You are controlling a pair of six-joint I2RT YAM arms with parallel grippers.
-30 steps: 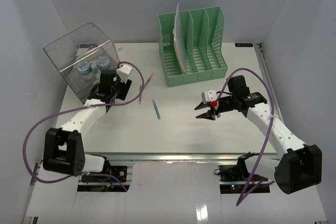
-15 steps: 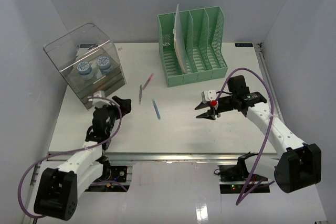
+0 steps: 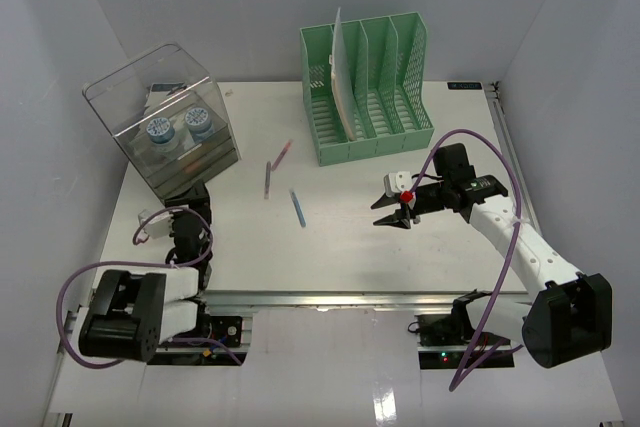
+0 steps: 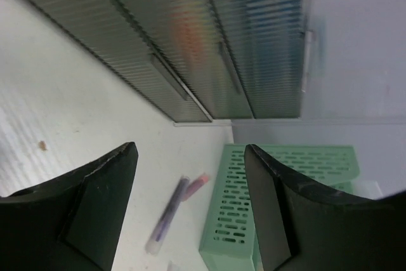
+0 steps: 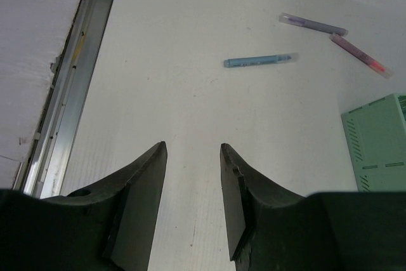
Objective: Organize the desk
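Note:
The white desk (image 3: 350, 257) holds three loose pens: a purple one (image 3: 268, 180), a pink one (image 3: 284, 154) and a blue one (image 3: 297, 208), left of centre. My right gripper (image 3: 383, 211) is open and empty, well above the desk right of the blue pen. In the right wrist view (image 5: 192, 146) the blue pen (image 5: 260, 61), purple pen (image 5: 314, 25) and pink pen (image 5: 360, 55) lie ahead of it. My left gripper (image 3: 195, 192) is open and empty by the base of the clear plastic box (image 3: 170, 122). In the left wrist view (image 4: 189, 150) the purple pen (image 4: 166, 215) lies ahead.
A green file rack (image 3: 368, 87) with a white sheet (image 3: 342, 72) in it stands at the back centre. The clear box has ribbed drawers (image 4: 190, 42) and two bottles (image 3: 180, 129). A silver rail (image 3: 330, 299) runs along the front edge. Pale walls close in the sides.

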